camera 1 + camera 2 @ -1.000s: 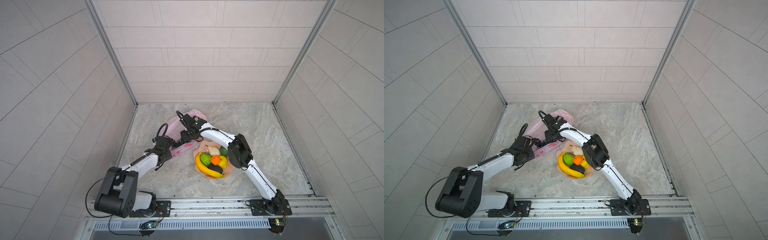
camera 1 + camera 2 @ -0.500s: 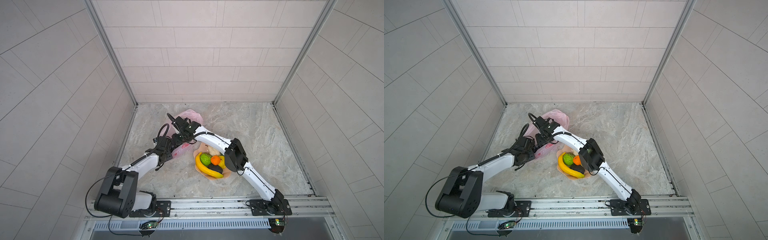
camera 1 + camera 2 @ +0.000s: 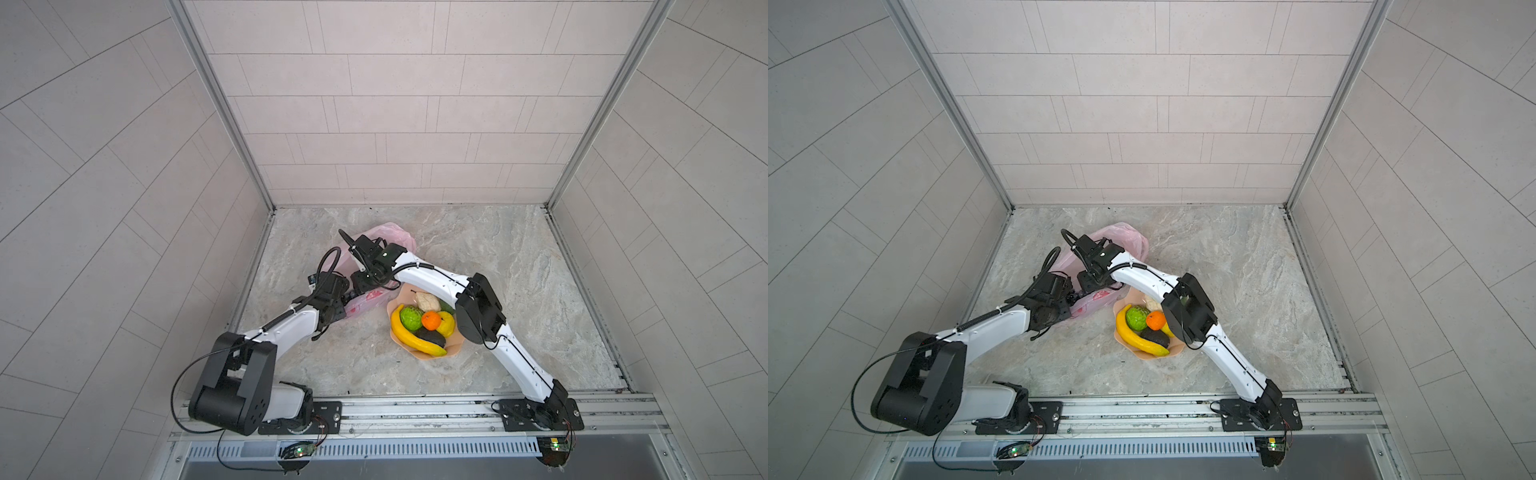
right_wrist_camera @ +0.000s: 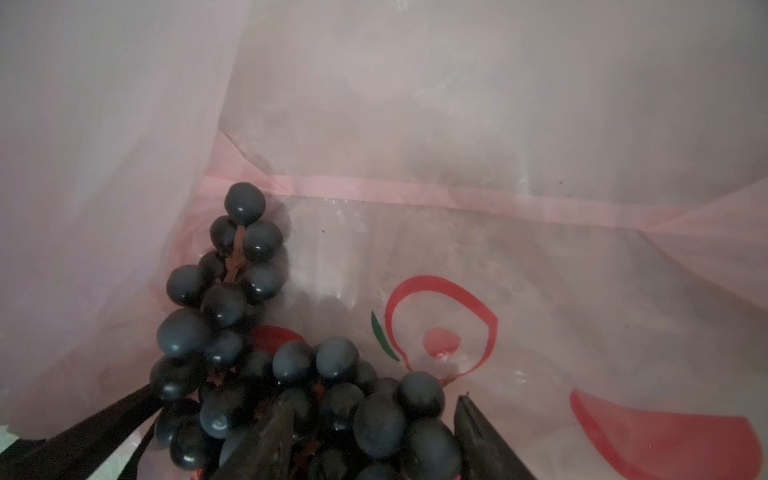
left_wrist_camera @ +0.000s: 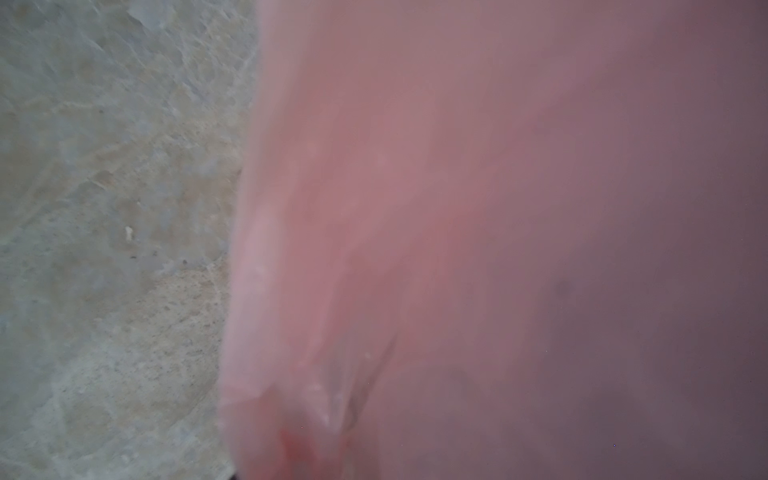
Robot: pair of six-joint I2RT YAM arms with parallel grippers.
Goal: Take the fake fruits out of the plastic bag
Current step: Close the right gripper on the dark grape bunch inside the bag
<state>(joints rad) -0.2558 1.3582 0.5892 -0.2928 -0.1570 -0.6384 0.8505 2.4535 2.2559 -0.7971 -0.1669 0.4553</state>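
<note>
Right gripper (image 4: 374,403) inside plastic bag (image 3: 388,235), far-left of bowl (image 3: 453,348). Jaws part-open, straddling grape bunch (image 4: 224,307); can't tell if pinched. Left gripper (image 3: 348,297) at bag's near edge, pink fills its camera, state can't tell. 7 fruits (image 3: 431,320) already in bowl. Close on the bunch's middle, not the bag; lift slow, left pinning bag.

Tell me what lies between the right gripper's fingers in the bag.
The dark grape bunch lies between the right gripper's fingers, shown in the right wrist view.
</note>
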